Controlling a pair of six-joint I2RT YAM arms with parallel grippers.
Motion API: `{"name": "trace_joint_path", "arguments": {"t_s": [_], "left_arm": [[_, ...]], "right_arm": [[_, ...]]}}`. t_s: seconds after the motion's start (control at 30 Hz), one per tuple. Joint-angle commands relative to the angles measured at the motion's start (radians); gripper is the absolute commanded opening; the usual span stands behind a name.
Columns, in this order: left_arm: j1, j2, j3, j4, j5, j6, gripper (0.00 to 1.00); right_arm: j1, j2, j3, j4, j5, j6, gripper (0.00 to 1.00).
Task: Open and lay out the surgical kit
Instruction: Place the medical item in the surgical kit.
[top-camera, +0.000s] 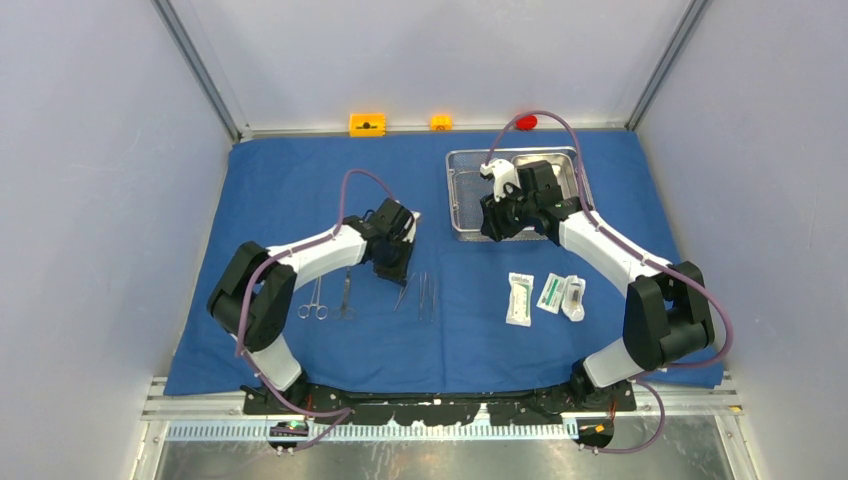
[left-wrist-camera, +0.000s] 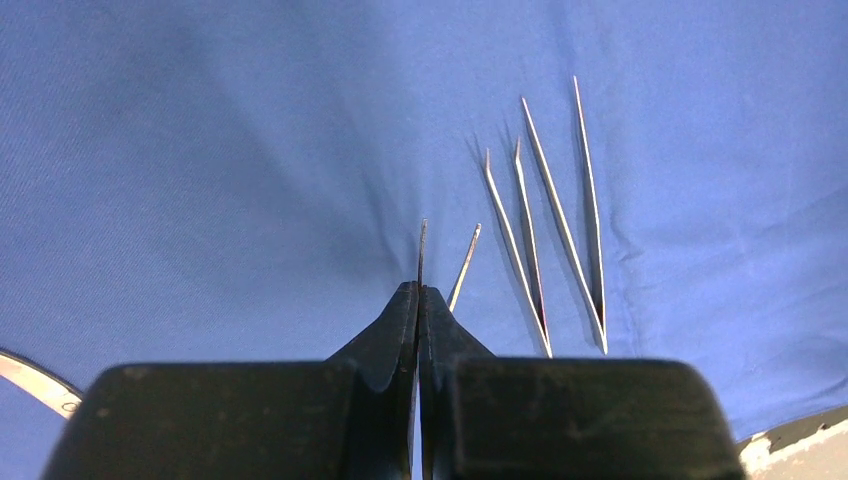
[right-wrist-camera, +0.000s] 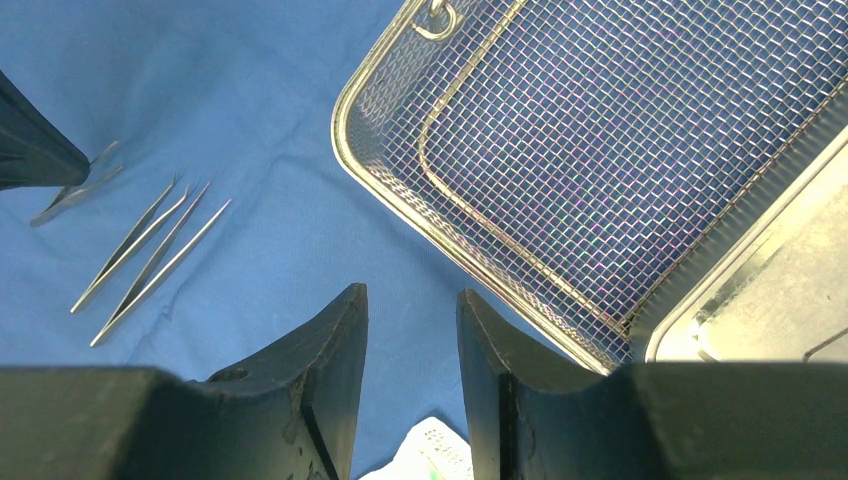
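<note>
Centre-left on the blue wrap (top-camera: 280, 200), ring-handled instruments (top-camera: 346, 295) lie in a row. The left gripper (left-wrist-camera: 420, 300) is clamped on tweezers (left-wrist-camera: 465, 262), probably to set them beside two laid pairs (left-wrist-camera: 542, 320). Upper right, the right gripper (right-wrist-camera: 412, 305) hovers parted and empty by the wire-mesh basket (right-wrist-camera: 620, 140).

The right gripper (right-wrist-camera: 412, 295) fills the bottom of the view, its two dark fingers apart with nothing between them, above the blue cloth (right-wrist-camera: 250, 90) and the corner of a white packet (right-wrist-camera: 432, 455). The wire-mesh basket (right-wrist-camera: 620, 140) takes up the upper right, with the steel tray (right-wrist-camera: 770, 290) against it at the right edge. At left lie two tweezers (right-wrist-camera: 140, 245) side by side, and beyond them the dark tip of the left gripper (right-wrist-camera: 80, 165) meets a slim metal tool (right-wrist-camera: 72, 192).
</note>
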Motion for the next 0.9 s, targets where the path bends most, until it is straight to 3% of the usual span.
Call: {"name": "trace_joint_path", "arguments": {"t_s": [0.0, 0.43, 0.87], "left_arm": [[-0.004, -0.029, 0.000, 0.022, -0.067, -0.072, 0.00], [-0.005, -0.001, 0.055, -0.090, -0.038, -0.334, 0.00], [-0.015, 0.034, 0.048, -0.094, -0.003, -0.412, 0.00]], "right_arm": [[-0.006, -0.002, 0.008, 0.009, 0.011, -0.012, 0.43], [-0.007, 0.002, 0.006, 0.007, 0.023, -0.015, 0.43], [-0.010, 0.001, 0.005, 0.005, 0.025, -0.016, 0.43]]}}
